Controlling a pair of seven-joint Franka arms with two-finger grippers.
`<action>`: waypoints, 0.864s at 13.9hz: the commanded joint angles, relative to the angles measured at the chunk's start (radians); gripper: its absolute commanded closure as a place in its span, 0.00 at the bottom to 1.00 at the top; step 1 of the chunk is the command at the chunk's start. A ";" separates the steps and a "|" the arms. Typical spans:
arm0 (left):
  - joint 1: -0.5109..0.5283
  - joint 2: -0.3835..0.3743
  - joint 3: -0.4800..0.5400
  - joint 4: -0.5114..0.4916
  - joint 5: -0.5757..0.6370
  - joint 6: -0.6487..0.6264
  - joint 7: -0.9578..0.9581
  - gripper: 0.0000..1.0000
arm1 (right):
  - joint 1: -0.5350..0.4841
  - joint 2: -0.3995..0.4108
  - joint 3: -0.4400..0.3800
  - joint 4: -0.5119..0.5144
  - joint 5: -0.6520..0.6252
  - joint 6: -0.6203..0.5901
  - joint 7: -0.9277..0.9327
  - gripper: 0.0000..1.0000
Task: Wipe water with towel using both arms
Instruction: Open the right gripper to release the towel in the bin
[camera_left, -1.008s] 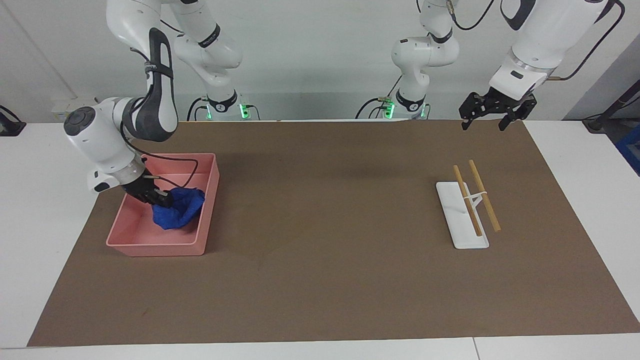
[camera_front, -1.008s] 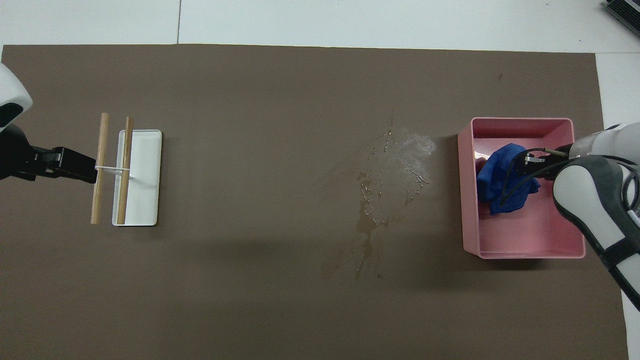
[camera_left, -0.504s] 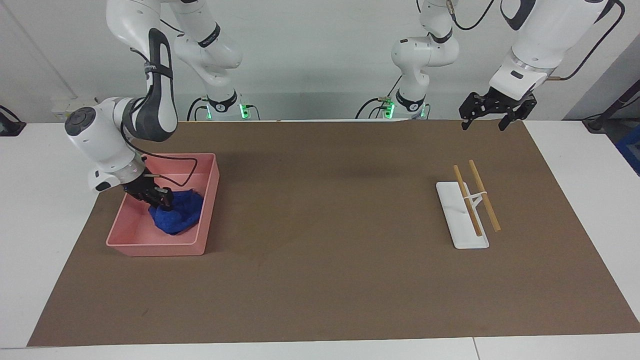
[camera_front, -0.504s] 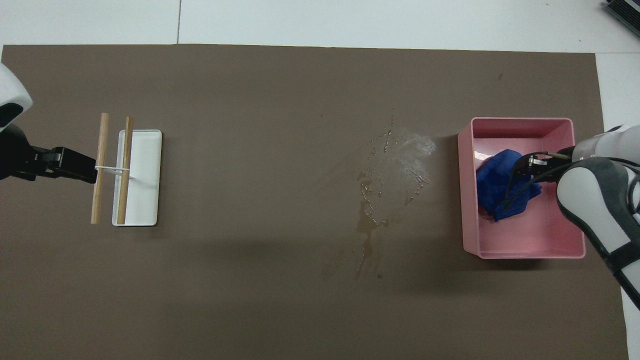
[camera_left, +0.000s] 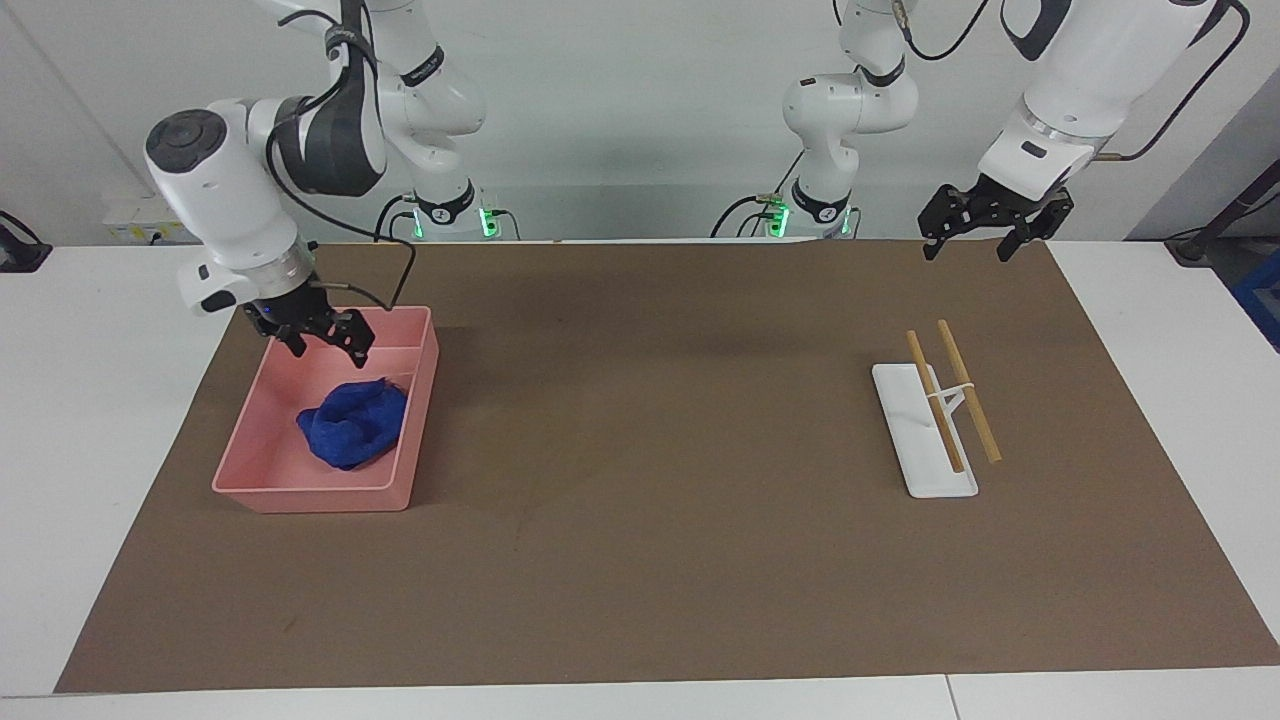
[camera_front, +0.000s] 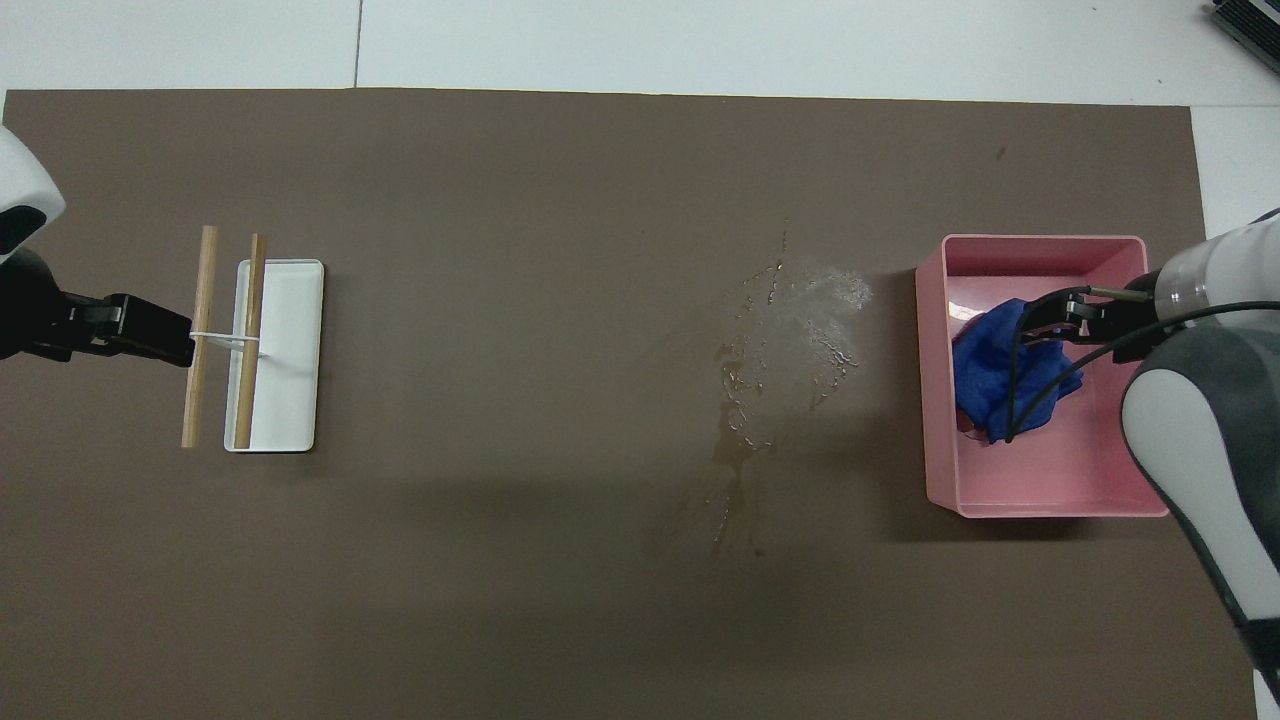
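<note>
The blue towel (camera_left: 352, 423) lies crumpled inside the pink tray (camera_left: 310, 495) at the right arm's end of the table. It also shows in the overhead view (camera_front: 1000, 375), in the tray (camera_front: 1040, 243). My right gripper (camera_left: 330, 350) hangs open and empty above the tray, clear of the towel; in the overhead view the gripper (camera_front: 1035, 325) covers part of the towel. A water puddle (camera_front: 790, 340) glistens on the brown mat beside the tray. My left gripper (camera_left: 966, 252) waits open in the air over the mat at the left arm's end, and shows in the overhead view (camera_front: 170, 342).
A white stand (camera_left: 925, 435) carrying two wooden rods (camera_left: 950, 395) sits on the mat at the left arm's end; it also shows in the overhead view (camera_front: 285, 350). The brown mat (camera_left: 650, 560) covers most of the white table.
My right gripper has let go of the towel, opened and risen out of the tray. The towel has settled in the tray. The left arm has not moved.
</note>
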 joint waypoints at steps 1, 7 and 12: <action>0.003 -0.022 0.000 -0.023 0.019 0.003 0.004 0.00 | 0.026 -0.011 0.005 0.127 -0.022 -0.132 0.019 0.02; 0.003 -0.022 0.000 -0.023 0.019 0.003 0.004 0.00 | 0.017 0.004 0.005 0.353 -0.007 -0.328 0.016 0.02; 0.003 -0.022 0.000 -0.023 0.019 0.003 0.004 0.00 | 0.018 -0.035 0.001 0.292 0.000 -0.374 -0.030 0.02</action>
